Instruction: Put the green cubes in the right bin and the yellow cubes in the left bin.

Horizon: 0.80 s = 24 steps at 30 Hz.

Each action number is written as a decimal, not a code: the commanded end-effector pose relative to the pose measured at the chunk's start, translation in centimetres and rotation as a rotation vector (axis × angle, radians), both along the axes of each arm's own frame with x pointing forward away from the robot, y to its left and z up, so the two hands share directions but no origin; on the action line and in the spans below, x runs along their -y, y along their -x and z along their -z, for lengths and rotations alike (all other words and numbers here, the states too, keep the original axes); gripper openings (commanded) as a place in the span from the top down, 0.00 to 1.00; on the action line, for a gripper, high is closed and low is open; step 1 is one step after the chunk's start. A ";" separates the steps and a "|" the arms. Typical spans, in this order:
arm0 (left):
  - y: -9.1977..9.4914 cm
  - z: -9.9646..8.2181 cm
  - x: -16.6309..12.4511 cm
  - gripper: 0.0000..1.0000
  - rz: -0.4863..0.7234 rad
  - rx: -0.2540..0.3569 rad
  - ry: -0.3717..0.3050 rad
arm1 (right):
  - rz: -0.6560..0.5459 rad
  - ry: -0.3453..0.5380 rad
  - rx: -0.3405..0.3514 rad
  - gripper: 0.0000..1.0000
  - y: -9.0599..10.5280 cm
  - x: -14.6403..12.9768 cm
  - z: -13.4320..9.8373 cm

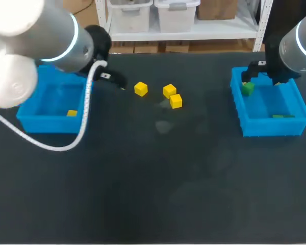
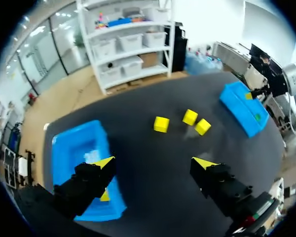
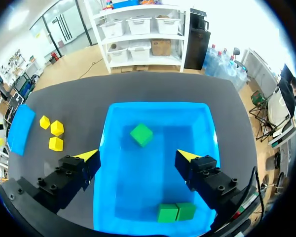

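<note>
**Current state.** Reference landmark: left bin (image 1: 51, 125).

- One yellow cube (image 1: 72, 113) lies inside the left bin.
- Three yellow cubes (image 1: 141, 89) (image 1: 169, 91) (image 1: 176, 101) lie on the surface (image 1: 153, 194), on the side of the left bin that faces the right bin (image 1: 273, 127). The first is nearest the left bin. The other two sit close together, further from it.
- The right bin stands well apart from the left bin, across the surface. It holds three green cubes (image 3: 141, 134) (image 3: 167, 213) (image 3: 186, 211). No green cube shows on the surface.
- The left pincer (image 2: 154, 163) is spread and holds nothing. It hangs just beside the left bin, on the side towards the loose cubes.
- The right pincer (image 3: 137, 156) is spread and holds nothing. It is over the right bin, far from the left bin.

**Step in hand.** The green sorting appears complete, so the step is judged to be the yellow sorting, with three cubes outstanding.

**Next move.** Bring the left pincer over the cube nearest the left bin and lower it until the fingers straddle two opposite faces. Pinch the cube, lift it, carry it over the left bin and release.
</note>
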<state>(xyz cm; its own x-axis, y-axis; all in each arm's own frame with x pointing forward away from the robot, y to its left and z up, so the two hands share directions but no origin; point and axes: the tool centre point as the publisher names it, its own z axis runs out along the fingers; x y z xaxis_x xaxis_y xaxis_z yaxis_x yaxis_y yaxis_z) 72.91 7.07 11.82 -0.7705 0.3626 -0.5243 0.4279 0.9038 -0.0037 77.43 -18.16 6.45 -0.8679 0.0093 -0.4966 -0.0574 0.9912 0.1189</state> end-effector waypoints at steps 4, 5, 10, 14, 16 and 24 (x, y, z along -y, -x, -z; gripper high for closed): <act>-5.2 5.1 5.0 0.00 0.079 -0.171 -0.040 | 0.003 0.002 0.004 0.00 0.1 0.0 0.0; -5.5 5.5 5.5 0.00 0.078 -0.172 -0.047 | 0.003 0.002 0.004 0.00 0.1 0.0 0.0; -7.1 7.3 7.2 0.00 0.077 -0.180 -0.062 | 0.003 0.002 0.004 0.00 0.1 0.0 0.0; -7.9 8.8 8.3 0.00 0.082 -0.190 -0.101 | 0.003 0.002 0.004 0.00 0.1 0.0 0.0; -8.0 9.4 8.6 0.00 0.084 -0.193 -0.129 | 0.003 0.002 0.004 0.00 0.1 0.0 0.0; -7.8 11.7 8.8 0.00 0.094 -0.151 -0.205 | 0.003 0.002 0.004 0.00 0.1 0.0 0.0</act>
